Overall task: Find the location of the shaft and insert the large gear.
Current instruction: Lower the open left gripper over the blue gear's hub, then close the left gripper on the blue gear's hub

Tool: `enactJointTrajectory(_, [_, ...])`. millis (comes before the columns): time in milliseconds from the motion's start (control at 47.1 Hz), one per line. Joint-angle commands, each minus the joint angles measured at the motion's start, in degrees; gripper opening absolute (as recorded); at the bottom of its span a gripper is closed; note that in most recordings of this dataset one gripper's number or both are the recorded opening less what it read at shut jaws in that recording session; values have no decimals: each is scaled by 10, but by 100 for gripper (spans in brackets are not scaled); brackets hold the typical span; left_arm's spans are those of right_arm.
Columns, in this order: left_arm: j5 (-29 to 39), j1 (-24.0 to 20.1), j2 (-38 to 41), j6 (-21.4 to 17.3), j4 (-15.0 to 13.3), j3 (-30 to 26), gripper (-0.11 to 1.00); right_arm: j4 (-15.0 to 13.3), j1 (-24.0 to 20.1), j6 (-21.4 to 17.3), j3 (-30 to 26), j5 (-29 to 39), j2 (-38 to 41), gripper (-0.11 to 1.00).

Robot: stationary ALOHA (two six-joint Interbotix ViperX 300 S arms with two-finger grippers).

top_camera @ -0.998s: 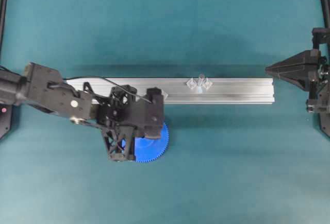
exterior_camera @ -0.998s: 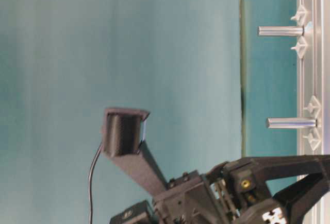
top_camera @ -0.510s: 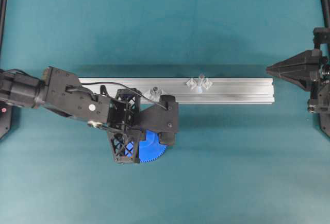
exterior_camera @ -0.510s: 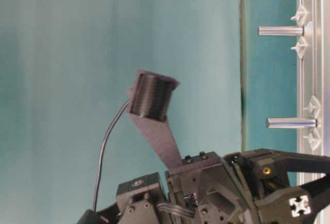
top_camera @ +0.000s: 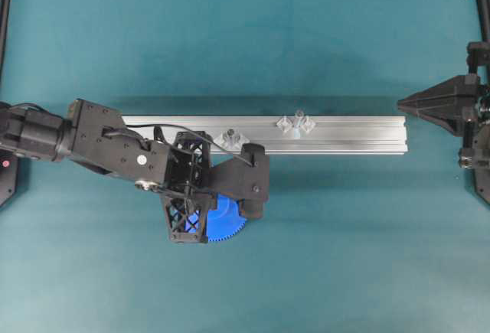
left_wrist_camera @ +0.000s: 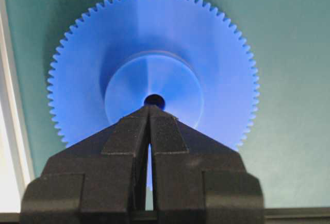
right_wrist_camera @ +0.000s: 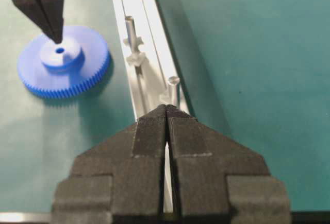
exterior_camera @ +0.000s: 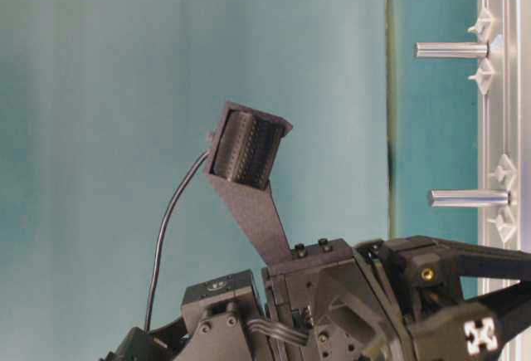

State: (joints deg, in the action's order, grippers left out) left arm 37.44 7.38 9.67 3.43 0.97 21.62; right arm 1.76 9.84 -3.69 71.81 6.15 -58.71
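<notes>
Moved: left claw (left_wrist_camera: 149,112) forward | pressed together, tips over large gear (left_wrist_camera: 152,64) hub

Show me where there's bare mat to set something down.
Open teal mat lies above the long silver aluminium rail, and more below it to the right of the bright blue toothed plastic gear. It is crowded at lower left, where the left gripper hangs over the gear.

No text, label, brand, number or sign can be read anywhere in these views: nothing legible on the arms, the rail, the gear or the tabletop
</notes>
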Motion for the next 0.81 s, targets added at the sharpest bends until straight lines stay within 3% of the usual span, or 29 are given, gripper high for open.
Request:
enactJointTrajectory(0, [-4,4,-9,-18,2,-13,-1,0,2,-4,-7,-2,3,-1])
enactJointTrajectory(234, [-4,4,-8,-25,1,-14,6,-1,2,-4,-7,2,-6,-1])
enactJointTrajectory(340, [-4,3,-8,-22,2,-14,26,0,2,-4,-9,15,-13,-1])
enactJointTrajectory(488, [-5,1,-5,-3,2,-13,70,0,2,-4,-11,30,-21,-1])
enactJointTrajectory(573, [-4,0,2,10,2,-14,88,0,2,-4,-10,32,-25,-1])
enactJointTrajectory(637, [-4,0,4,16,2,-14,94,0,2,-4,-10,32,-25,-1])
enactJointTrajectory(786, [-5,-1,7,21,2,-20,94,-1,2,-4,-7,32,-25,-1])
